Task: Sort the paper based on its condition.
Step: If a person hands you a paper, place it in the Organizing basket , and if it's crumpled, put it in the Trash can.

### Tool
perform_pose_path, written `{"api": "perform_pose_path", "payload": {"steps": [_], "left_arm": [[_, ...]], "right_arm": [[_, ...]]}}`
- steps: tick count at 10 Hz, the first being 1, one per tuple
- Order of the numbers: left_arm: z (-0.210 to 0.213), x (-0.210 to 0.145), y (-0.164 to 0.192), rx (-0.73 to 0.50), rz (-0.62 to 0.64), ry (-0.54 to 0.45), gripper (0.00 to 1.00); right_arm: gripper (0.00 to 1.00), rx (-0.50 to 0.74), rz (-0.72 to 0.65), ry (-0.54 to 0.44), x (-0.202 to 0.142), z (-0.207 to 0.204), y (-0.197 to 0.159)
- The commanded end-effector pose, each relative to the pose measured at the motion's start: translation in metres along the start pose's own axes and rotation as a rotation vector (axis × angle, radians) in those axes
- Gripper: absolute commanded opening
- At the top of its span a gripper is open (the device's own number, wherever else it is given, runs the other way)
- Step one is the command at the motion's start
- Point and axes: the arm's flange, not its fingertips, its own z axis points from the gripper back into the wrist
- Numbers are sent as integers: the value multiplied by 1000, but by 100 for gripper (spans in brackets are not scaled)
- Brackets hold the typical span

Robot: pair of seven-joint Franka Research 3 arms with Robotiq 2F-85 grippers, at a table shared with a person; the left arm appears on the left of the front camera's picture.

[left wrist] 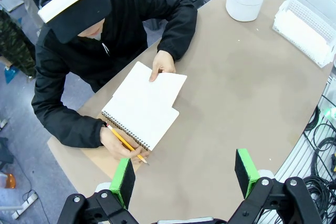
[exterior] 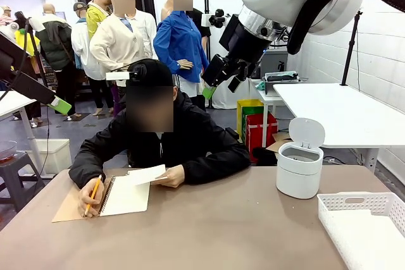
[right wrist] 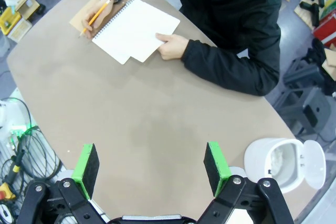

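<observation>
Plainly, both jaws gape wide, gripping nothing.

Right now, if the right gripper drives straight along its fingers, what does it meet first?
Probably the bare table. The open right gripper points at plain tabletop; the white bin sits off to one side, the notebook well beyond. Depth is uncertain.

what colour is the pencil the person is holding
The pencil is yellow-orange, clearest in the left wrist view.
</observation>
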Motion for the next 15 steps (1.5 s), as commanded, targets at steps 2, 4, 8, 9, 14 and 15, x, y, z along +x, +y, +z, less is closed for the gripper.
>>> {"api": "perform_pose_path", "payload": {"steps": [2,4,8,9,14,15], "left_arm": [[1,0,1,0,5,-4,100],[1,0,1,0,5,-4,100],[1,0,1,0,5,-4,100],[1,0,1,0,5,-4,100],[1,0,1,0,5,-4,100],[1,0,1,0,5,-4,100]], "right_arm": [[100,-4,0,2,0,0,0],[100,-4,0,2,0,0,0],[100,-4,0,2,0,0,0],[100,-4,0,2,0,0,0],[100,-4,0,2,0,0,0],[100,-4,0,2,0,0,0]]}}
